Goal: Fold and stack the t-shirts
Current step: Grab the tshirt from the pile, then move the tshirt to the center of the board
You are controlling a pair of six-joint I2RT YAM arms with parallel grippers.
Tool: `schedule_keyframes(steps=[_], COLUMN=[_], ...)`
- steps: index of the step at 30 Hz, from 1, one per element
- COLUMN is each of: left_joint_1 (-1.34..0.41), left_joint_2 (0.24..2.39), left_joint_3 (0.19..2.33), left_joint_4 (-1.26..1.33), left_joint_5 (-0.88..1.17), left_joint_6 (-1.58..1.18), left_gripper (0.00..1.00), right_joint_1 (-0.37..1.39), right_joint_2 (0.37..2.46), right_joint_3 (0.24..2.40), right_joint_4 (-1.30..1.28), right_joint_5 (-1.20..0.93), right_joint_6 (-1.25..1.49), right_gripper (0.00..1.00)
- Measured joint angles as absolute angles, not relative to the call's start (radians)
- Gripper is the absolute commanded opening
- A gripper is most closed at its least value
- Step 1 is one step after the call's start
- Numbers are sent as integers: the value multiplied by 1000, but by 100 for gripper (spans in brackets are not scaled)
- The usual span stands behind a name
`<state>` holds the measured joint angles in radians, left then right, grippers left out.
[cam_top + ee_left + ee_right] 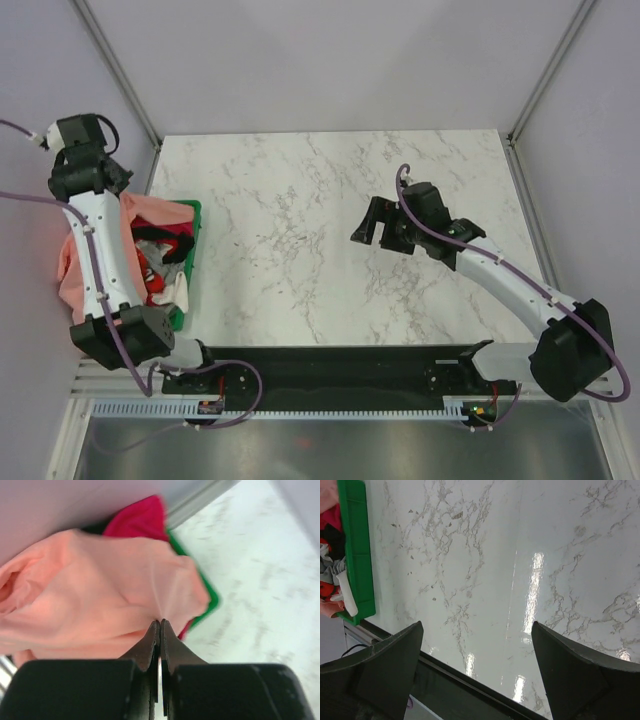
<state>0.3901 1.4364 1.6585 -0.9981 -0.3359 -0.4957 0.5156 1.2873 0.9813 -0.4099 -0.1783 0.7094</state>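
The salmon shirt is bunched and rumpled, a soft pale orange-pink mass with folds running toward the tips of the left gripper. There the cloth is drawn into a small peak with creases fanning out from it. The gripper's fingers are pressed together and pinch that peak of the shirt. Most of the shirt lies ahead of the tips and to their left in the wrist view.

Beyond it, further ahead of the tips, a bright magenta shirt shows. Under both, a corner of the green crate shows to the right of the tips.

From above, the salmon shirt spills over the crate beside the left arm.

The right gripper hangs over the marble table with its fingers spread wide, holding nothing. The crate, with mixed clothes in it, is well off to its upper left.
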Motion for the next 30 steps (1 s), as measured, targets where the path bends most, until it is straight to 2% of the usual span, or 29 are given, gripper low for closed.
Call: schedule_keyframes(steps=[3, 8, 11, 15, 22, 25, 26, 27, 28, 30], left_joint_1=[215, -295, -546, -702, -722, -717, -713, -707, -702, -693], left_joint_2=[1448, 1594, 1679, 1685, 1703, 1721, 1725, 1732, 1737, 1741], left_joint_3=[1900, 2415, 2577, 2492, 2144, 2030, 2007, 1979, 1949, 1864], left_joint_4=[-1017, -969, -902, -867, -885, -912, -918, -925, -926, -923], left_joint_5=[-331, -307, -284, -267, -317, -329, -327, -324, -311, -274], left_joint_6=[-495, -457, -401, -368, -377, -397, -402, -405, -415, -440], left_gripper=[2, 2, 2, 2, 3, 14, 56, 74, 83, 87], right_joint_1=[516, 515, 516, 515, 514, 513, 513, 513, 513, 513], right_joint_2=[1285, 1227, 1155, 1069, 1026, 990, 974, 955, 941, 929], right_joint_3=[1013, 1068, 1092, 1118, 1189, 1210, 1213, 1216, 1219, 1221], right_joint_4=[-414, -421, -425, -446, -636, -706, -720, -730, -738, -744], right_joint_5=[-158, -80, -11, 81, 349, 457, 478, 499, 516, 534], right_joint_6=[708, 699, 688, 673, 682, 695, 697, 702, 706, 714], right_gripper=[98, 98, 98, 98, 98, 98, 98, 98, 98, 98])
